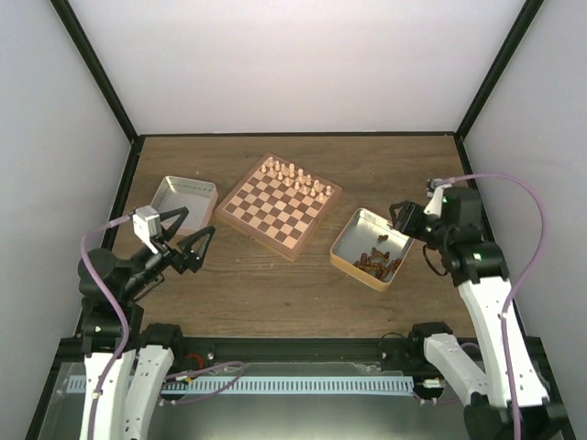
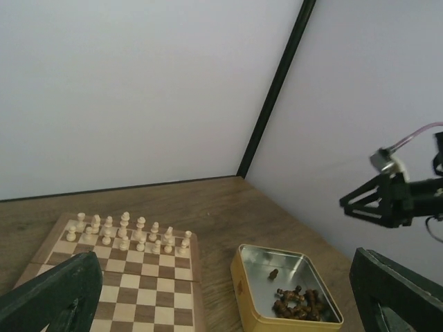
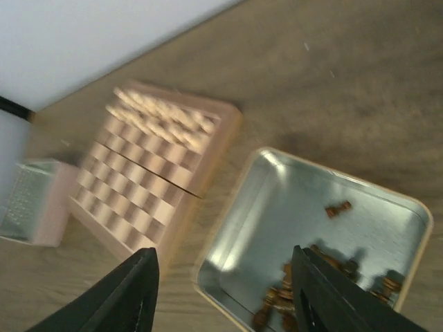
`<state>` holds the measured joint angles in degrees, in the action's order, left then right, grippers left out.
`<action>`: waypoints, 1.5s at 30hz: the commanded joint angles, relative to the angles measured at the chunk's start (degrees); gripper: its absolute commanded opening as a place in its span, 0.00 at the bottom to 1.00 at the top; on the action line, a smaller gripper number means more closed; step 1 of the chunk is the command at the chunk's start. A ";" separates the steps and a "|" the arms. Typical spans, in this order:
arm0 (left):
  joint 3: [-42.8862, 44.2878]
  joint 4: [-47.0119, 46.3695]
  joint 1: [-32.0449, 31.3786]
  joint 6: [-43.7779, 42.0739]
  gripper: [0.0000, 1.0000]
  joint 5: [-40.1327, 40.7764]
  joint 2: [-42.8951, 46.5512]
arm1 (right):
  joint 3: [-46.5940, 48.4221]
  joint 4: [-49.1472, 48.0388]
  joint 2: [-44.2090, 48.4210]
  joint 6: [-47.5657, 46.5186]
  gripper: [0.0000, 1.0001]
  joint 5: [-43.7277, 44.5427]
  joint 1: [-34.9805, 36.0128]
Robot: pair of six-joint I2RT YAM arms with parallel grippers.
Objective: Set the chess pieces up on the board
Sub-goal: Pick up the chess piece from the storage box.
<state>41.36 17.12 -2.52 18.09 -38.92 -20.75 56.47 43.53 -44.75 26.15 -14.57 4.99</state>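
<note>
Top external view: the board (image 1: 280,206) is set at an angle mid-surface (image 1: 275,298), and the pale pieces (image 1: 295,176) are lined up in two rows along its far edge. The near rows are bare, so none of the dark chess pieces (image 1: 381,259) can be counted as placed. They're all heaped in the tin (image 1: 350,229) just right of the board. A second tin (image 1: 183,194) is parked off the board's left corner. The left tool (image 1: 190,235) is held above the surface near that second tin, fingers spread wide, nothing in it. The right tool (image 1: 404,220) is hung over the far corner of the dark-piece tin.

Left wrist view: same story. The two fingers are seen way apart at the frame's bottom corners with nothing between them. One dark piece is lying apart from the heap in the tin.

Right wrist view: a bit blurred, but the fingers are seen apart with nothing gripped, and the heap is right below them. So the pale side looks done and the whole dark side is left to be set up, probably one pick at a time.
</note>
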 commanded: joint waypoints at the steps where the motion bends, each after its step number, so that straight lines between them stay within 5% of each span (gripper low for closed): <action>1: -1.68 -2.88 0.51 0.81 1.00 -0.08 -1.41 | -2.94 3.43 -6.48 -2.62 0.50 5.04 -0.68; 6: -5.03 -5.27 0.56 1.89 1.00 1.73 -1.83 | -6.20 3.33 -12.21 -2.59 0.37 10.63 0.87; 20: -7.51 -15.83 0.57 4.85 1.00 10.84 -1.95 | -7.52 -0.99 -24.31 6.20 0.45 18.72 8.33; 26: -5.14 -19.88 0.58 1.81 1.00 13.64 -5.14 | -9.36 -4.55 -28.58 6.88 0.27 19.86 8.45; 37: -3.89 -23.95 0.54 0.11 1.00 16.21 -11.60 | -12.77 -7.20 -34.15 8.85 0.29 20.47 8.45; 45: -4.02 -25.36 0.52 -0.74 1.00 16.24 -13.96 | -12.93 -8.32 -36.72 8.92 0.15 20.26 8.58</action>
<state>36.34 -5.08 -2.22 18.68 -22.98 -34.76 43.53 36.42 -80.84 34.65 4.99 13.28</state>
